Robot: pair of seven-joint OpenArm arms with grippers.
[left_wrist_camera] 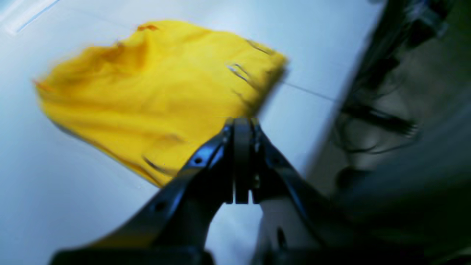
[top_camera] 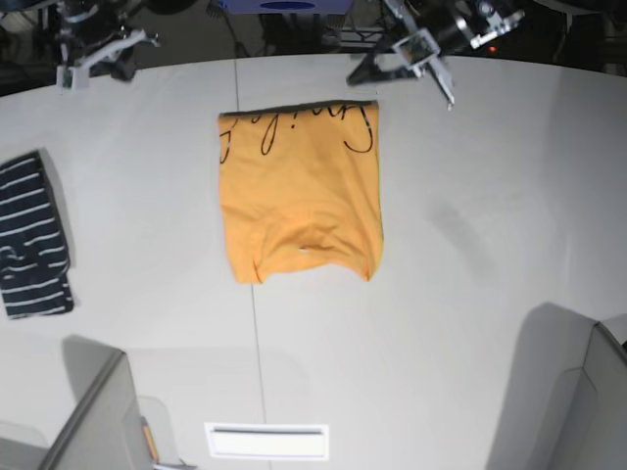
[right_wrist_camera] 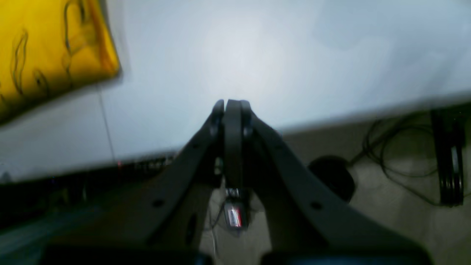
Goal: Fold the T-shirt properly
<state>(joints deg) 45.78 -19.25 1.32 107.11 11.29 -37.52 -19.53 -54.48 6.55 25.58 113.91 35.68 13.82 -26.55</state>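
Both tools, left tool (left_wrist_camera: pixel 242 123) and right tool (right_wrist_camera: pixel 232 105), are pinched closed on nothing. The T-shirt (top_camera: pixel 299 201) sits folded mid-table (top_camera: pixel 470 294), lettering at 12 o'clock. Looks basically done, maybe one last fold.

Orange-yellow T-shirt (top_camera: pixel 299 191) lies folded into a flat rectangle mid-table, black cursive lettering along its far edge, collar near.

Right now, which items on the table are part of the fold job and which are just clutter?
Job:
- T-shirt, orange-yellow, folded into a rectangle, lettering at its far edge
- left gripper, shut, empty
- right gripper, shut, empty

Lying about:
- navy striped garment, near the table edge
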